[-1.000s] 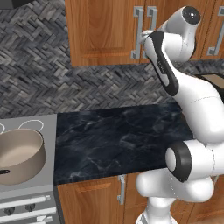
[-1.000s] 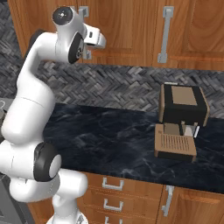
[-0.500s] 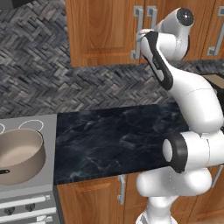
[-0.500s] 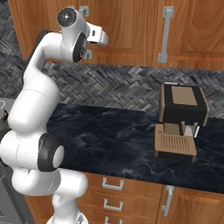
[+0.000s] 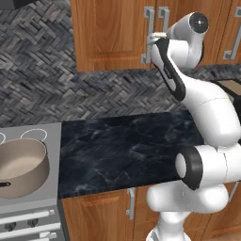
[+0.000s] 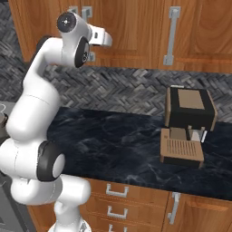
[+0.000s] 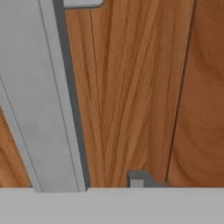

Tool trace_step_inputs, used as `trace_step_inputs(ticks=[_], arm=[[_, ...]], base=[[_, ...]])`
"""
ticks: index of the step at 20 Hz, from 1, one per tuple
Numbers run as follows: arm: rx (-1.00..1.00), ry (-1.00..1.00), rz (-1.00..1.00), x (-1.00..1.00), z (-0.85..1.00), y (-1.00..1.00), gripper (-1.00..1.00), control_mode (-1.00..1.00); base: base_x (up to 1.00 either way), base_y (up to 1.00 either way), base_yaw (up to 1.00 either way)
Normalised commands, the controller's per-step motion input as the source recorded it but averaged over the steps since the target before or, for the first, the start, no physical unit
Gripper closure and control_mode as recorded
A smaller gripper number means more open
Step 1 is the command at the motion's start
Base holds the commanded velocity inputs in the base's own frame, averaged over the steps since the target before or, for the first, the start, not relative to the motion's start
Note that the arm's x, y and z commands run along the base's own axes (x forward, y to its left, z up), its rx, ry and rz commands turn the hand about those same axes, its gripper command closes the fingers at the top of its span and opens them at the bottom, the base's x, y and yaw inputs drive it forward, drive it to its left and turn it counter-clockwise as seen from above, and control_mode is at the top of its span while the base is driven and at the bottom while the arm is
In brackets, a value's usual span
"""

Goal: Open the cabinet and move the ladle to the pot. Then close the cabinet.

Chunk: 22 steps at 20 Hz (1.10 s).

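Note:
The cabinet [image 5: 110,33] has both wooden doors closed, so the ladle is hidden. My gripper [image 5: 152,37] is raised against the doors, level with the two silver bar handles [image 5: 148,28] where they meet. In the hand view one handle [image 7: 41,100] runs close along the left, and wood shows between it and the one dark fingertip [image 7: 137,179]. The other fingertip is hidden, so I cannot tell whether the jaws hold the bar. The beige pot [image 5: 21,165] sits on the stove at the lower left.
A brown coffee machine [image 6: 188,108] stands on the dark marble counter [image 5: 127,146] to the right. Another cabinet door with a bar handle [image 6: 171,34] hangs further right. Drawers [image 6: 113,195] lie below the counter.
The hand has pushed in closer to the cabinet handles, slightly down and left in the left base view. Cabinet doors, pot and coffee machine have not moved.

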Motion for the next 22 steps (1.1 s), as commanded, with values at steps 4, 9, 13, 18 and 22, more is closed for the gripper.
trace_step_inputs(ticks=[4, 9, 13, 18, 22], arm=[[0.00, 0.00, -0.16, -0.32, 0.08, -0.85, 1.00, -1.00], [0.05, 0.00, -0.15, -0.77, 0.11, -1.00, 1.00, -1.00], [0.12, 0.00, -0.09, -1.00, 0.09, -1.00, 1.00, -1.00], [0.14, 0.00, -0.05, -1.00, 0.06, -1.00, 1.00, -1.00], [0.10, 0.00, -0.02, -1.00, 0.01, -1.00, 1.00, -1.00]], base=[[0.00, 0.00, 0.00], [0.00, 0.00, 0.00], [0.00, 0.00, 0.00], [0.00, 0.00, 0.00], [0.00, 0.00, 0.00]])
